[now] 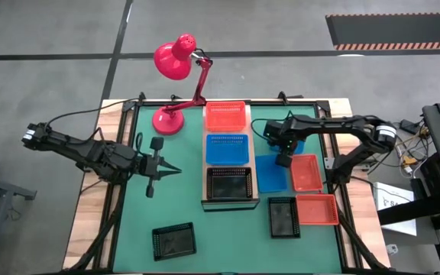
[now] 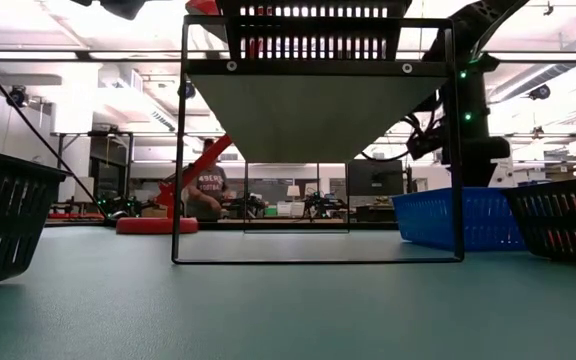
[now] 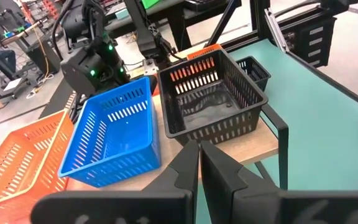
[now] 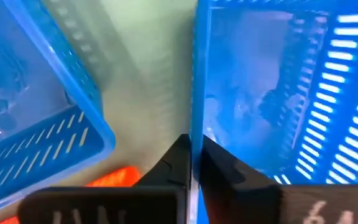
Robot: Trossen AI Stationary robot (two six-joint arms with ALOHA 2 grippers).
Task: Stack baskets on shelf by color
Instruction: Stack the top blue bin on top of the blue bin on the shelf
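Baskets wait on all sides as we sort by colour. Nearest us on the green table mat [image 1: 174, 218] lies a black mesh-sided plastic basket [image 1: 173, 241], with a second black basket [image 1: 283, 217] and two red-orange mesh baskets [image 1: 317, 208] [image 1: 306, 172] to the right, none yet stacked.

At mid-table, our left gripper [image 1: 161, 171] hovers just left of the low light-wood plank shelf [image 1: 231, 202], its fingers together and holding nothing; its wrist camera looks straight at the shelf's contents, so we judge it is waiting its turn.

On the shelf stand three baskets in a row: a black one [image 1: 230, 182] nearest, a blue one [image 1: 227, 148] in the middle, a red-orange one [image 1: 226, 115] farthest. Each likely marks its colour's stacking spot.

Beside the shelf, our right gripper [image 1: 283, 160] is clamped on the rim of a loose blue mesh basket [image 4: 278, 106], evidently bound for the blue one on the shelf [image 4: 30, 118].

Farthest back stands a red desk lamp [image 1: 176, 59].
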